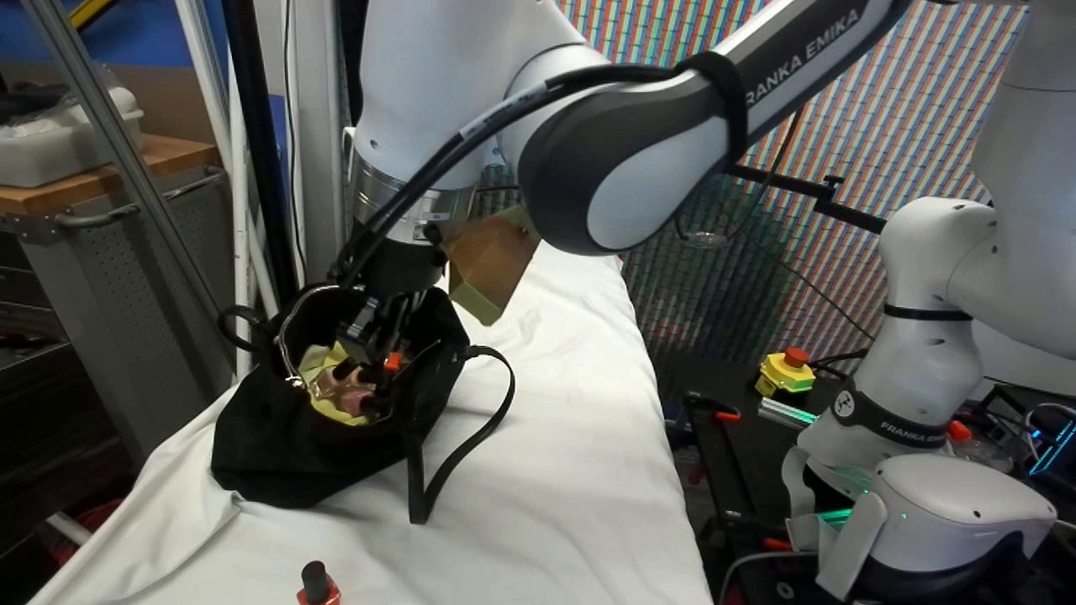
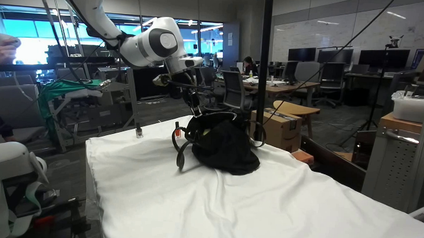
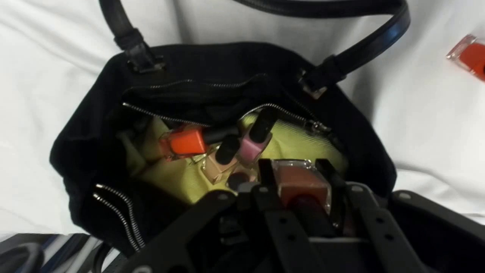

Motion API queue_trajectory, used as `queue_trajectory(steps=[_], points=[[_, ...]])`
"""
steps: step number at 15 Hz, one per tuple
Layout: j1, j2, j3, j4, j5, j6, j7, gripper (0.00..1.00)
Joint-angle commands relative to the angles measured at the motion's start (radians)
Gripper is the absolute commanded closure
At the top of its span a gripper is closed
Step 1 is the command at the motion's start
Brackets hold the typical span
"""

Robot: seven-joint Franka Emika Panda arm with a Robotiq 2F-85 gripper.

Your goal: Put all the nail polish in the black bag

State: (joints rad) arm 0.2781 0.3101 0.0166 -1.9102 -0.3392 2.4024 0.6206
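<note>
A: What carried the arrangement?

B: The worktop (image 2: pixel 300 206), draped in white. Near its far edge, in an exterior view, sat the black bag (image 2: pixel 225 147), mouth wide, its strap (image 1: pixel 417 483) looped onto the surface, its yellow-green lining (image 3: pixel 303 140) exposed in the wrist view.

A: And the claw?

B: The claw (image 3: pixel 296 167) hung within the bag's mouth, pinching a brownish-red bottle (image 3: pixel 301 180) of nail polish: base leading, cap towards the wrist.

A: How was this step best performed?

B: It appeared to be a release. The bottle was best lowered nearer the lining, beside its fellows rather than upon them, and freed slowly, so that the glass slid instead of dropping. A straight upward exit would have spared the bag a tug.

A: What lay around, and what obstructed?

B: The strap could have hindered a later approach to a red bottle (image 2: pixel 177 132), which stood with a dark-capped bottle (image 2: pixel 139 132) along the worktop's far edge, between the bag and the left corner, neither yet gathered. Inside, an orange bottle (image 3: pixel 186 142), a mauve bottle (image 3: pixel 253 146) and a beige bottle (image 3: pixel 215 167) crowded the landing place; a further bottle (image 3: pixel 238 180), partly hidden just beside the claw, showed little beyond its dark cap. Smallest of all, a zip pull (image 3: pixel 317 127) lay at the mouth's inner edge, a possible snag.
</note>
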Motion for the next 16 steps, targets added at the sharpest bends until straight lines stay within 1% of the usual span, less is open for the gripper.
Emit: queue_trajectory(steps=[1, 8, 9, 10, 11, 12, 16], points=[[-0.015, 0.083, -0.029, 0.134, -0.036, -0.046, -0.029, 0.79], [-0.030, 0.221, -0.081, 0.321, -0.017, -0.117, -0.079, 0.79], [-0.029, 0.238, -0.087, 0.341, -0.017, -0.125, -0.081, 0.74], [-0.030, 0.251, -0.092, 0.360, -0.013, -0.133, -0.084, 0.35], [-0.030, 0.264, -0.095, 0.377, -0.010, -0.144, -0.089, 0.34], [-0.029, 0.276, -0.099, 0.392, -0.011, -0.151, -0.088, 0.30], [-0.027, 0.301, -0.102, 0.429, -0.005, -0.183, -0.096, 0.03]])
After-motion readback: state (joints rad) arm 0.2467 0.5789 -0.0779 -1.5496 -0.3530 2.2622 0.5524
